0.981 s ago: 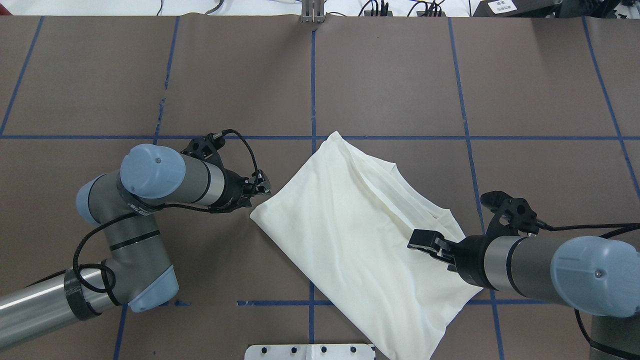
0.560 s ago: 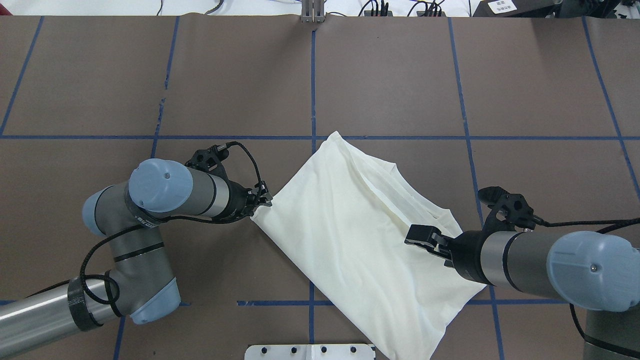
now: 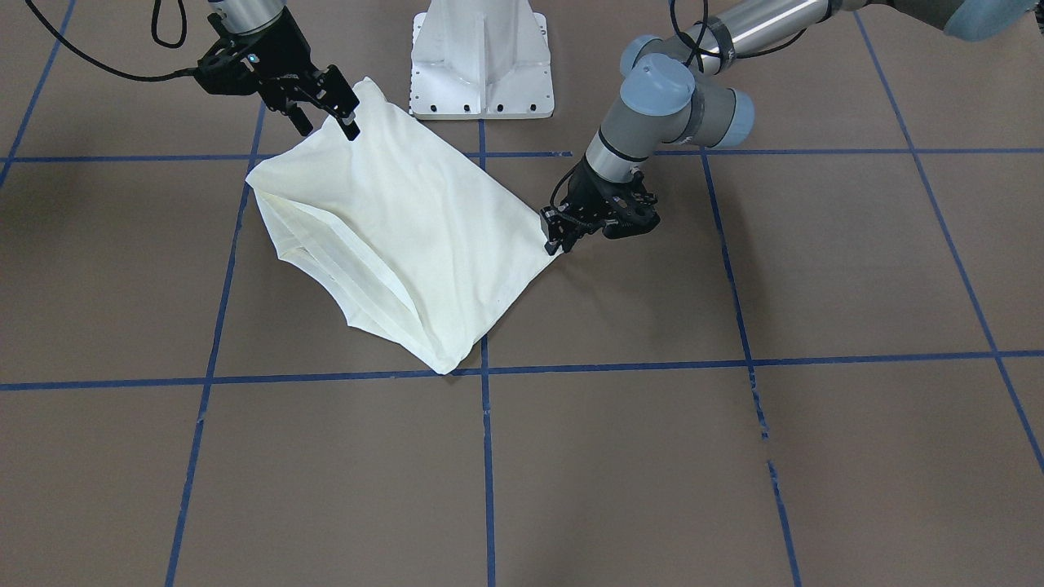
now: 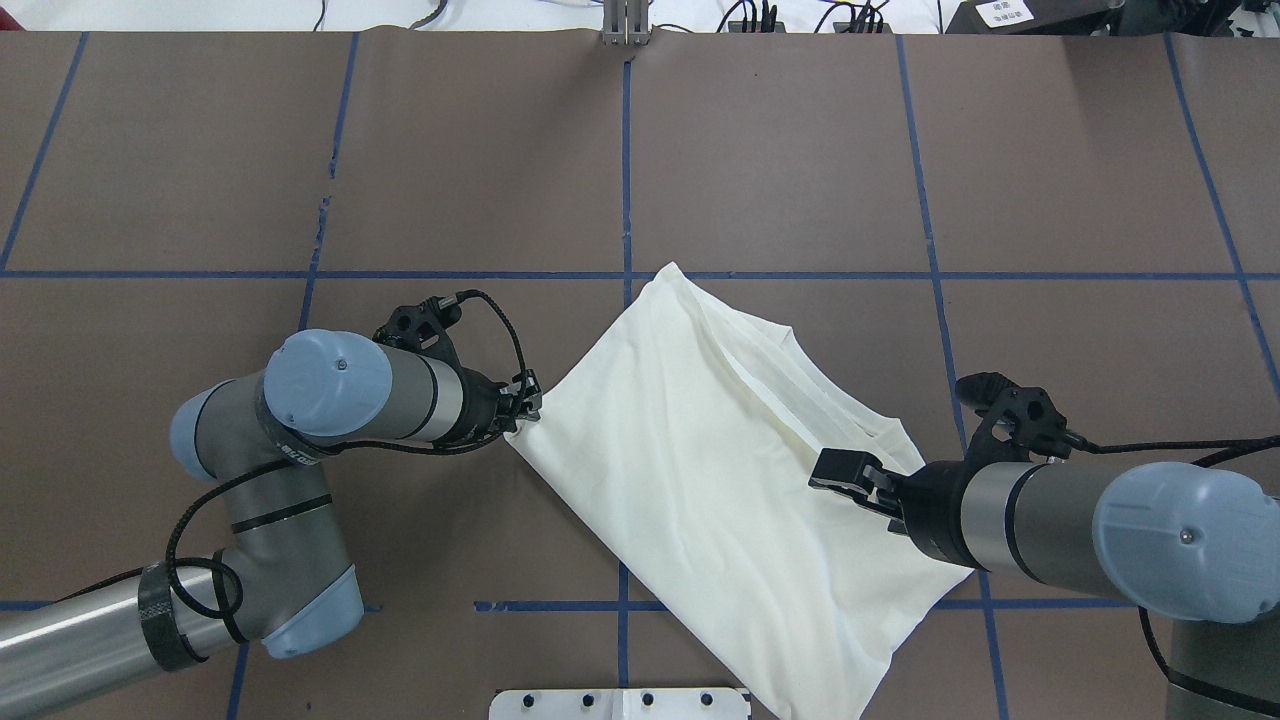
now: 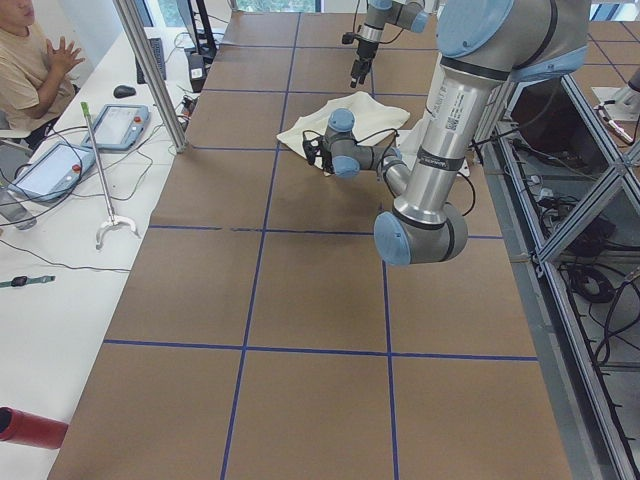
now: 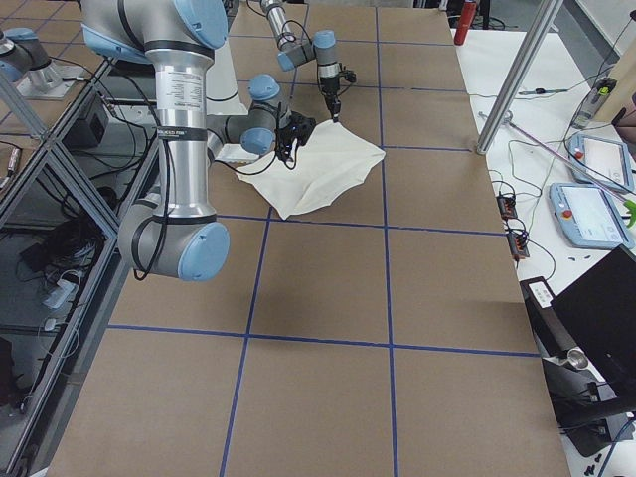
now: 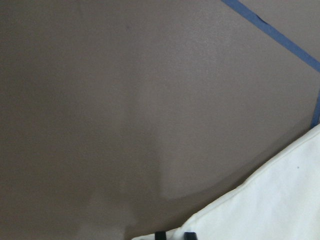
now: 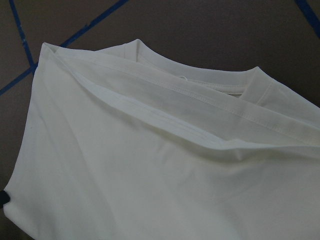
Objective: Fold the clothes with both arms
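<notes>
Brown table (image 4: 480,150) spreads wide around the folded shirt (image 4: 700,470), whose long axis runs diagonally from far-middle to near-right, with the neckline facing far-right. My left gripper (image 3: 559,236) touches its left corner, though I cannot tell its grip. My right gripper (image 3: 326,124) hangs with fingers spread over the right edge.

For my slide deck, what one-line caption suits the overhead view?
Left gripper meets the folded cream shirt's left corner while the open right gripper hovers over its right edge.
</notes>
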You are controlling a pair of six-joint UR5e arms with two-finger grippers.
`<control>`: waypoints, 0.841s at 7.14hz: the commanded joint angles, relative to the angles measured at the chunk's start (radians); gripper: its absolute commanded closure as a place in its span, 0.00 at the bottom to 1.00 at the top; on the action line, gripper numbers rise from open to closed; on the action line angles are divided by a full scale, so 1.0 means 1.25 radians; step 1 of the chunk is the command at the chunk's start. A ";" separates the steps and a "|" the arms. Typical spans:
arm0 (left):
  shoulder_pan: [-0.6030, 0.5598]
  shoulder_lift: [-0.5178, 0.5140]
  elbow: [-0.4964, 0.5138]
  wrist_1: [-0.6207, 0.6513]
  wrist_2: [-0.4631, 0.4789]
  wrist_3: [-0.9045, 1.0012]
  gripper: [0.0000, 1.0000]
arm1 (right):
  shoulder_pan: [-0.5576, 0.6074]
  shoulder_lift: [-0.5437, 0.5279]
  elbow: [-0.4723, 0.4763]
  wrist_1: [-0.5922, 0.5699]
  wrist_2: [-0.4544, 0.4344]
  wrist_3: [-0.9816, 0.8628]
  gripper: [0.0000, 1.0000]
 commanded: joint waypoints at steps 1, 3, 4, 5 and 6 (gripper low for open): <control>-0.016 0.015 -0.031 -0.001 -0.001 0.051 1.00 | 0.001 -0.001 -0.002 0.000 0.000 0.001 0.00; -0.082 0.067 -0.060 -0.004 -0.010 0.243 1.00 | 0.002 -0.001 -0.008 0.000 -0.002 0.000 0.00; -0.143 0.061 -0.033 -0.002 -0.010 0.352 1.00 | 0.008 -0.001 -0.008 0.000 0.000 0.000 0.00; -0.210 0.032 0.010 -0.009 -0.028 0.407 1.00 | 0.012 0.001 -0.008 0.000 0.001 0.000 0.00; -0.265 -0.046 0.104 -0.013 -0.069 0.435 1.00 | 0.016 0.002 -0.008 0.000 0.001 0.000 0.00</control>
